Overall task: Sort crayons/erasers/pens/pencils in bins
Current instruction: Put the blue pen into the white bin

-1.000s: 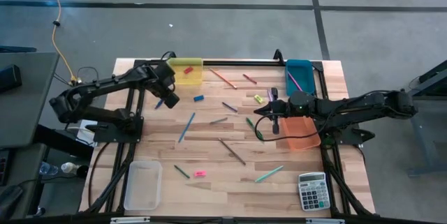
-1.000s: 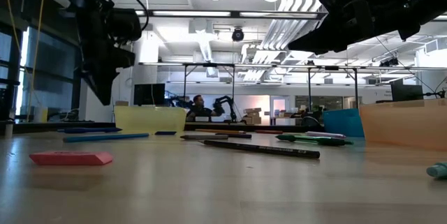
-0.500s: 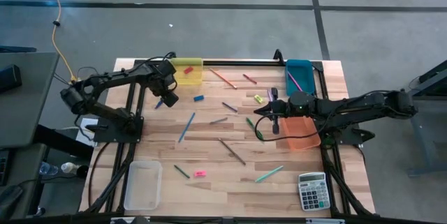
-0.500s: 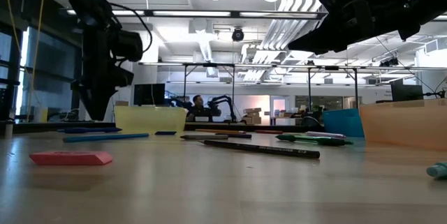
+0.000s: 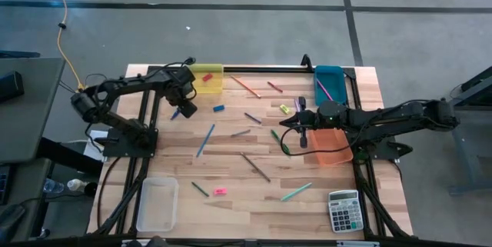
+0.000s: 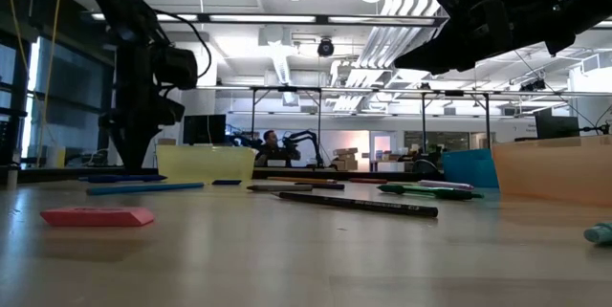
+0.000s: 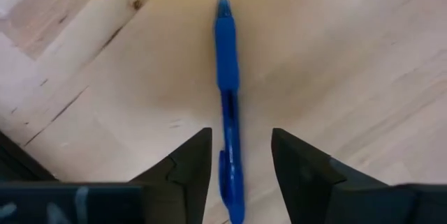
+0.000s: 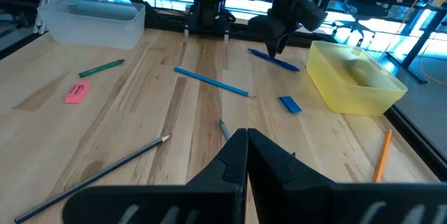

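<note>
A blue pen (image 7: 227, 77) lies flat on the table beside the yellow bin (image 5: 206, 78), which holds a red eraser. My left gripper (image 7: 241, 144) stands open, pointing down, one finger on each side of the pen's near half, apart from it. My right gripper (image 5: 290, 125) hovers shut and holding nothing over the table's middle right, beside the orange bin (image 5: 330, 145). A blue eraser (image 5: 218, 108), a pale yellow eraser (image 5: 284, 109) and a pink eraser (image 5: 220, 191) lie loose on the wood. The teal bin (image 5: 330, 84) stands at the far right, the clear bin (image 5: 157, 203) at the near left.
Several pens, pencils and crayons lie scattered over the table's middle, among them a long blue one (image 5: 205, 140) and a dark one (image 5: 255, 167). A grey calculator (image 5: 344, 211) sits at the near right corner. The black frame rails run along the table's far and side edges.
My left gripper has come down toward the table, close over the blue pen. The pen has stayed where it was.
</note>
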